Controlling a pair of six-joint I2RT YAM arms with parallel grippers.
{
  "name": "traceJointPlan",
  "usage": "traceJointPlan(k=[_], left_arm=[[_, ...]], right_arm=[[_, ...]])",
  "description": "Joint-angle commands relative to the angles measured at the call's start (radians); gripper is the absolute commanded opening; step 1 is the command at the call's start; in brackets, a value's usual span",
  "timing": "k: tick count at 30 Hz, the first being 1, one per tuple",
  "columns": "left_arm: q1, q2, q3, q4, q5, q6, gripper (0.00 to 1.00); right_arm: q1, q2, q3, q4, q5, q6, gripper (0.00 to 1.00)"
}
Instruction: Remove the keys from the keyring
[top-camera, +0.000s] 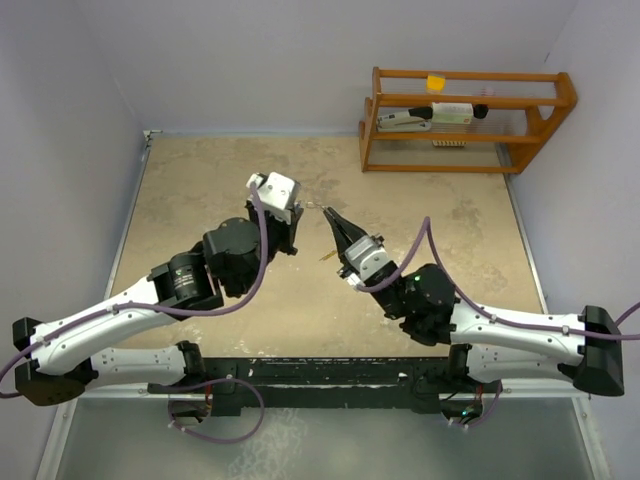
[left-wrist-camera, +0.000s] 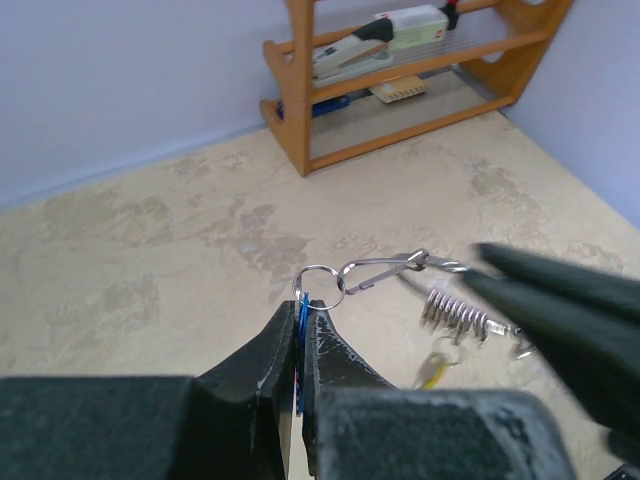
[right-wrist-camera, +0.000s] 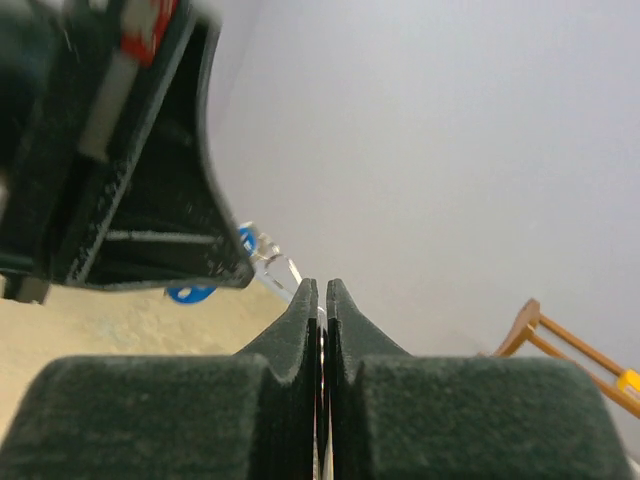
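Left claw (left-wrist-camera: 309, 306) clenched on blue key (left-wrist-camera: 301, 335), thin wire keyring (left-wrist-camera: 320, 268), right claw (left-wrist-camera: 473, 266) pinching silver clip (left-wrist-camera: 385, 270)

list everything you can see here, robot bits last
keyring: 1, silver, just above the left gripper's tips
blue-headed key: 1, blue, pinched in the left gripper
yellow-headed key: 1, yellow, hanging lowest in the bunch
silver clip: 1, silver, hooked to the keyring and reaching to the right gripper
silver coil: 1, silver, hanging under the clip; too blurred to say more
wooden rack: 1, orange-brown, far right corner of the table
stapler-like tool: 1, grey and white, on a rack shelf
small yellow item: 1, yellow, on the rack's top rail
table: 1, mottled beige
left gripper: 1, black, shut on the blue-headed key
right gripper: 1, black, shut, seemingly on the clip's end
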Motion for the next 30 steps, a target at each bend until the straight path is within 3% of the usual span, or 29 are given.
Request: traceJointPlan(k=[1, 13, 18, 21, 23, 30], left_arm=[[0.035, -0.071, -0.019, -0.006, -0.234, 0.011, 0.00], [0.035, -0.041, 0.018, 0.042, -0.072, 0.077, 0.00], [0.035, -0.049, 0.028, 0.093, -0.009, 0.119, 0.00], [0.036, -0.046, 0.039, 0.117, 0.021, 0.143, 0.00], [0.035, -0.043, 0.043, 0.133, 0.044, 0.155, 0.00], [0.035, -0.019, 0.084, 0.135, 0.133, 0.179, 0.00]], right_arm=[[-0.002, -0.085, 0.034, 0.131, 0.027, 0.025, 0.00], [-0.002, -0.037, 0.051, 0.096, 0.034, 0.026, 0.00], [-0.002, -0.038, 0.050, -0.003, 0.000, 0.087, 0.00], [-0.002, -0.039, 0.040, -0.038, -0.023, 0.113, 0.20], [-0.002, -0.043, 0.034, -0.049, -0.031, 0.126, 0.27], [-0.002, -0.058, 0.025, -0.064, -0.042, 0.152, 0.30]])
